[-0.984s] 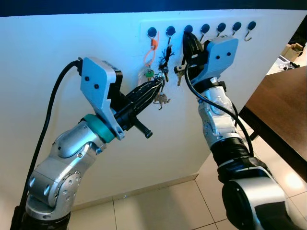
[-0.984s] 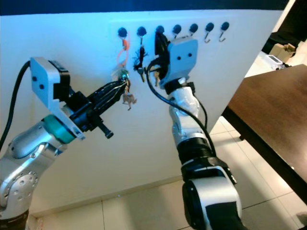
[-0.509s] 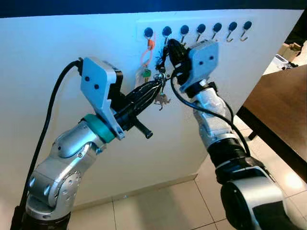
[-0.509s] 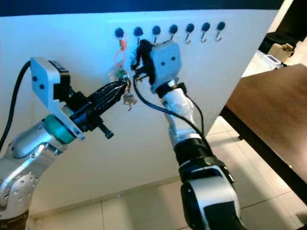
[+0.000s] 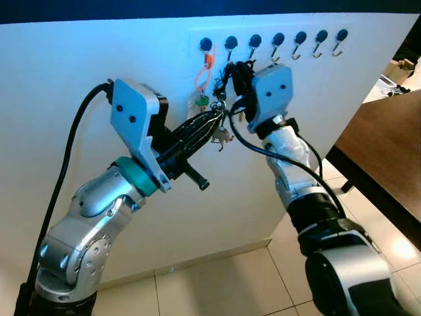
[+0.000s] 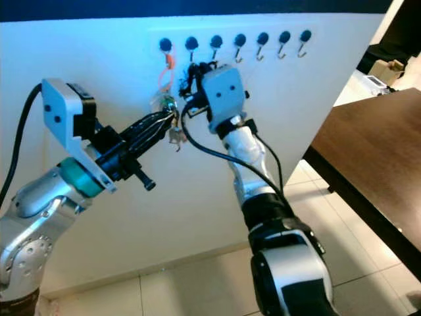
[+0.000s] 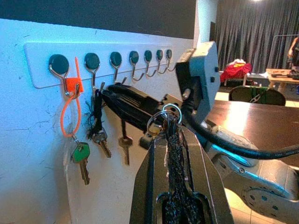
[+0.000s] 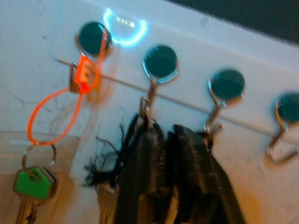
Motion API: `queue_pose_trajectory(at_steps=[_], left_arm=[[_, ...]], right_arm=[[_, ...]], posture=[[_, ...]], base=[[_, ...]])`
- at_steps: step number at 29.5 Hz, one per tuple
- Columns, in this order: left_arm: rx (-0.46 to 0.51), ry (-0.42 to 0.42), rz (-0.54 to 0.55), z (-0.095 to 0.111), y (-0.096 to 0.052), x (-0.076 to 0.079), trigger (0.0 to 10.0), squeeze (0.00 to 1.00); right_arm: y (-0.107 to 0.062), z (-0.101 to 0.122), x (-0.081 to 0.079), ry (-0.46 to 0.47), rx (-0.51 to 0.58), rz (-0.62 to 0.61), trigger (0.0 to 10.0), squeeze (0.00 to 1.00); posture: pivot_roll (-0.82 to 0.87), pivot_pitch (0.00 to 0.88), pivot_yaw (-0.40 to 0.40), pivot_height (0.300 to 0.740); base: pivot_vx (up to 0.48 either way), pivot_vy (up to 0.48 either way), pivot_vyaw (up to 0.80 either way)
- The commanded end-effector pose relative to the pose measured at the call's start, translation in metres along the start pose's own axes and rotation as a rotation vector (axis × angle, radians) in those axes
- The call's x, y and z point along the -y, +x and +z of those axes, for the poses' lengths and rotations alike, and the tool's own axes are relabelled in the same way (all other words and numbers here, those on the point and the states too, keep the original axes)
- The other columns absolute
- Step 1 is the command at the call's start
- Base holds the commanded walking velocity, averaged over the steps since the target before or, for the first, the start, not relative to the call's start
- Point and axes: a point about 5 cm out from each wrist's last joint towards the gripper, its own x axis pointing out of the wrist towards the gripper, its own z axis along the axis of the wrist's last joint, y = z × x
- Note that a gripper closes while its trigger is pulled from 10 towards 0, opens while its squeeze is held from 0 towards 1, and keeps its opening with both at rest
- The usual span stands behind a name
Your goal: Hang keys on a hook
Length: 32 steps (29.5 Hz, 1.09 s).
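White wall (image 5: 79, 72), hook rack (image 5: 273, 41); left claw (image 5: 220, 118) grips keys (image 5: 223, 135).

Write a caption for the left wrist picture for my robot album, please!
Left gripper shut on a key ring below a hook rack, beside the right gripper.

Right gripper (image 5: 231, 74) now leftward, from third hook (image 5: 255, 43) to second hook (image 5: 230, 45).

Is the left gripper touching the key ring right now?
Touching. The left wrist view shows the left gripper with its fingers closed together and the key ring pinched at their tips, no gap between them.
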Motion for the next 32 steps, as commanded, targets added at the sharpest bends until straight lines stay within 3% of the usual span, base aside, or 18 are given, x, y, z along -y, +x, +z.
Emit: queue_pose_trajectory(at_steps=[1,2,4,5,6,7,8,10,13,15,17,20,22,23,24,26,28,32], left_arm=[[0.002,0.001,-0.014,0.001,0.0,0.004,10.0,0.0],[0.001,0.001,-0.014,0.001,0.0,0.004,10.0,0.0],[0.001,0.001,-0.014,0.001,0.0,0.004,10.0,0.0],[-0.001,0.002,-0.014,0.0,0.0,0.004,10.0,0.0],[-0.001,0.002,-0.014,0.0,0.0,0.004,10.0,0.0],[-0.003,0.002,-0.013,0.0,-0.001,0.004,10.0,0.0],[-0.004,0.003,-0.012,-0.001,-0.001,0.004,10.0,0.0],[-0.005,0.005,-0.01,-0.001,-0.001,0.003,10.0,0.0],[-0.008,0.012,-0.004,-0.001,-0.001,0.002,10.0,0.0],[-0.038,0.055,0.033,-0.008,-0.002,-0.002,10.0,0.0],[-0.038,0.055,0.033,-0.008,-0.002,-0.002,10.0,0.0],[-0.088,0.12,0.091,-0.019,-0.003,-0.009,10.0,0.0],[-0.191,0.284,0.245,-0.039,-0.009,-0.025,10.0,0.0],[-0.191,0.284,0.245,-0.039,-0.009,-0.025,10.0,0.0],[-0.222,0.341,0.303,-0.046,-0.013,-0.031,10.0,0.0],[-0.222,0.341,0.303,-0.046,-0.013,-0.031,10.0,0.0],[-0.265,0.384,0.411,-0.054,-0.024,-0.041,10.0,0.0],[-0.296,0.389,0.494,-0.06,-0.035,-0.047,10.0,0.0]], right_arm=[[-0.005,0.002,0.004,0.13,0.037,-0.038,10.0,1.0],[-0.008,0.003,0.004,0.183,0.052,-0.046,10.0,1.0],[-0.008,0.003,0.004,0.183,0.052,-0.046,10.0,1.0],[-0.012,0.002,0.003,0.276,0.061,-0.029,10.0,1.0],[-0.012,0.002,0.003,0.276,0.061,-0.029,10.0,1.0],[-0.018,0.001,-0.001,0.357,0.051,0.015,10.0,0.0],[-0.025,0.0,-0.004,0.443,0.041,0.054,10.0,0.0],[-0.034,-0.001,-0.005,0.501,0.033,0.083,10.0,0.0],[-0.044,-0.005,-0.004,0.527,0.013,0.086,10.0,0.0],[-0.067,-0.018,0.004,0.498,-0.059,0.024,10.0,0.0],[-0.067,-0.018,0.004,0.498,-0.059,0.024,10.0,0.0],[-0.083,-0.029,0.008,0.448,-0.117,-0.041,10.0,0.0],[-0.099,-0.036,0.014,0.253,-0.162,-0.109,10.0,0.0],[-0.099,-0.036,0.014,0.253,-0.162,-0.109,10.0,0.0],[-0.104,-0.036,0.016,0.169,-0.164,-0.129,10.0,0.0],[-0.104,-0.036,0.016,0.169,-0.164,-0.129,10.0,0.0],[-0.111,-0.027,0.019,0.082,-0.143,-0.154,10.0,0.0],[-0.12,-0.021,0.018,0.09,-0.167,-0.153,10.0,0.0]], posture=[[0.1,0.104,0.053,0.74],[0.1,0.104,0.053,0.74],[0.1,0.104,0.053,0.74],[0.1,0.104,0.053,0.74],[0.1,0.104,0.053,0.74],[0.1,0.105,0.053,0.74],[0.1,0.105,0.053,0.74],[0.1,0.106,0.051,0.74],[0.09,0.105,0.052,0.74],[0.08,0.101,0.054,0.74],[0.08,0.101,0.054,0.74],[0.07,0.1,0.055,0.74],[0.07,0.093,0.052,0.74],[0.07,0.093,0.052,0.74],[0.06,0.086,0.048,0.74],[0.06,0.086,0.048,0.74],[0.05,0.079,0.044,0.74],[0.04,0.069,0.04,0.74]], base=[[0.0,0.0,0.0],[0.0,0.0,0.0],[0.0,0.0,0.0],[0.0,0.0,0.0],[0.0,0.0,0.0],[0.0,0.0,0.0],[0.0,0.0,0.0],[0.0,0.0,0.0],[0.0,0.0,0.0],[0.0,0.0,0.0],[0.0,0.0,0.0],[0.0,0.0,0.0],[0.0,0.0,0.0],[0.0,0.0,0.0],[0.0,0.0,0.0],[0.0,0.0,0.0],[0.0,0.0,0.0],[0.0,0.0,0.0]])
